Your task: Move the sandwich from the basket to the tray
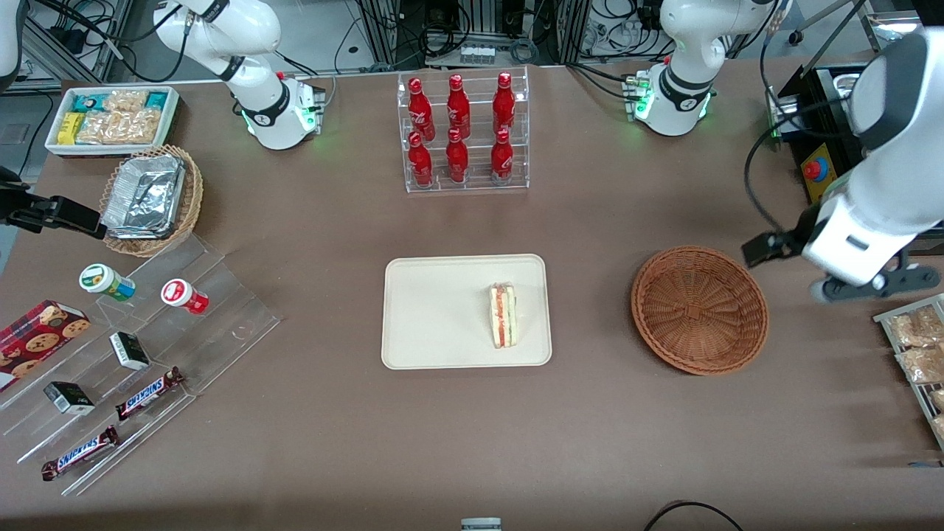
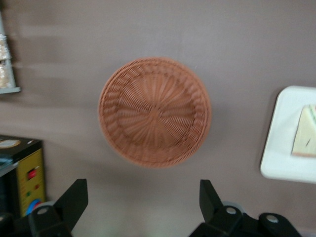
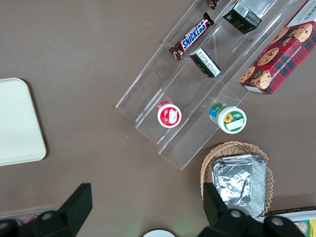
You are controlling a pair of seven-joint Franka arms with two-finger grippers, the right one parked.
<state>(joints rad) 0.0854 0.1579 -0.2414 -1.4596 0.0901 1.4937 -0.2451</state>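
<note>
The sandwich lies on the cream tray, near the tray's edge that faces the basket. The reddish-brown wicker basket is empty. My left gripper hangs above the table beside the basket, toward the working arm's end. In the left wrist view the gripper is open wide and empty, with the basket below it. The tray with the sandwich on it shows at that view's edge.
A clear rack of red bottles stands farther from the camera than the tray. A shelf of snack packs and a black box with a red button lie near the gripper. A tan basket of foil packs and a clear stepped stand lie toward the parked arm's end.
</note>
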